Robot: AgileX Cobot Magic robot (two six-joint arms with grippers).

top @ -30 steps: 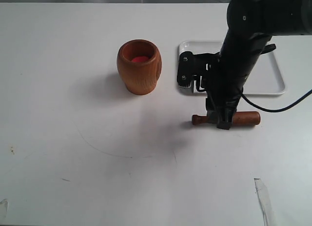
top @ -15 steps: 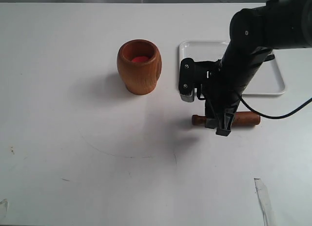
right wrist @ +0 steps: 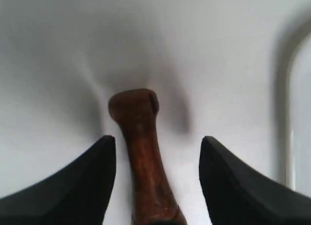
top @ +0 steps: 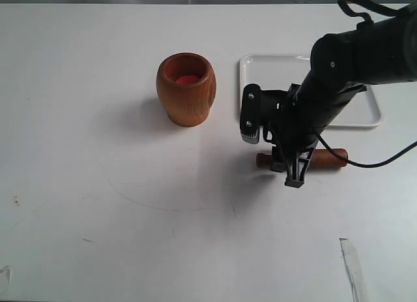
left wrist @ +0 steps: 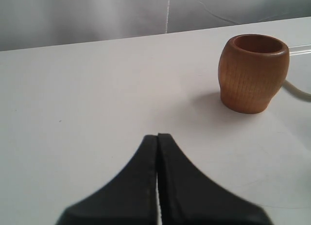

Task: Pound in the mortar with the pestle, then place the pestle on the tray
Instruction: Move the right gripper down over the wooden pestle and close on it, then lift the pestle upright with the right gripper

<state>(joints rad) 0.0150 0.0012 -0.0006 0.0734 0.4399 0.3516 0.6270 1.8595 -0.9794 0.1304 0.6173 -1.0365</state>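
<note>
The light brown wooden mortar [top: 186, 88] stands upright left of the white tray [top: 273, 66], something red inside it. The dark reddish pestle [top: 329, 158] lies flat on the table in front of the tray, knob end pointing toward the mortar. My right gripper [top: 293, 177] is down over its thin neck, open. In the right wrist view the pestle [right wrist: 141, 152] lies between the two spread fingers of that gripper [right wrist: 158, 138], touching neither. My left gripper [left wrist: 158, 136] is shut with nothing in it, some way from the mortar [left wrist: 253, 72]. It does not show in the exterior view.
A black cable [top: 384, 155] loops from the right arm past the pestle's thick end. The tray's rim [right wrist: 286, 113] shows beside the right gripper. A clear tape scrap [top: 350, 263] lies near the table's front right. A faint pencil arc [top: 150, 201] marks the table.
The right gripper has slid a little toward the table's front over the pestle and the arm has leaned lower. The pestle and the mortar have stayed put.
</note>
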